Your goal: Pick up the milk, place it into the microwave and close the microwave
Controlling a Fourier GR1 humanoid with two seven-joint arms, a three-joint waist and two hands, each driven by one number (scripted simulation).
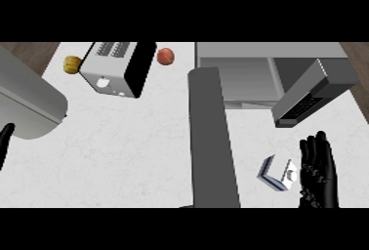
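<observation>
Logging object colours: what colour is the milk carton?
White with blue edges, seen in the head view: milk carton beside the right robot hand.

Right hand (317,175): black all over, glossy, showing long slim segmented fingers (320,146), faint grey highlights glinting along ridged segments, small pale specks near knuckle area. Left hand (5,141): showing only as thin black sliver at picture's left edge, same matte-black tone. No markings, cables or screws showing.
</observation>
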